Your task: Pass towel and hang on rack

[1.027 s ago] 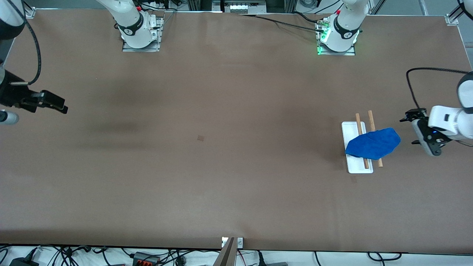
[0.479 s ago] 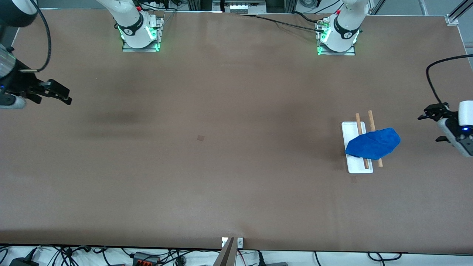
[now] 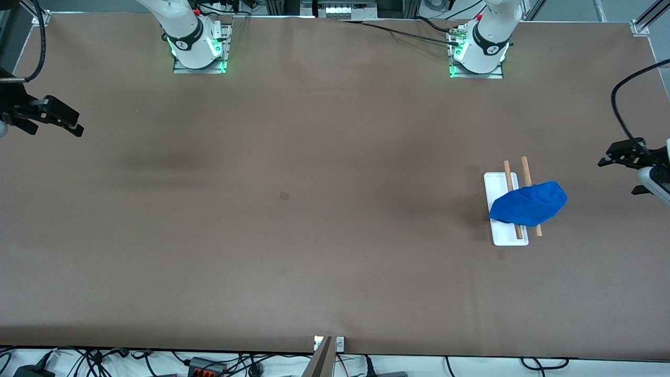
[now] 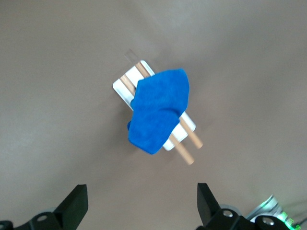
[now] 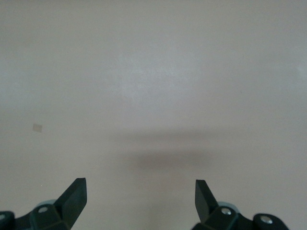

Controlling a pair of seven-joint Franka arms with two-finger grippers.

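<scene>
The royal-blue towel (image 3: 528, 204) lies draped across the two wooden rods (image 3: 506, 170) of the rack, whose white tray base (image 3: 510, 240) stands toward the left arm's end of the table. The towel hangs skewed, with the rods' ends bare on both sides. My left gripper (image 3: 619, 177) is open and empty, up in the air at the table's end, apart from the rack. In the left wrist view the towel (image 4: 158, 112) and the rack (image 4: 122, 86) show well off from my left gripper (image 4: 142, 201). My right gripper (image 3: 57, 123) is open and empty over the table's other end; it also shows in the right wrist view (image 5: 140, 199).
A small dark patch (image 3: 284, 196) marks the table's middle; it also shows in the right wrist view (image 5: 37, 127). The arm bases (image 3: 199, 50) (image 3: 479, 52) stand along the edge farthest from the front camera. Cables (image 3: 209, 364) lie below the nearest edge.
My left gripper has drawn away from the rack toward the table's end. My right gripper has moved toward the bases' side. The towel and rack have not moved.
</scene>
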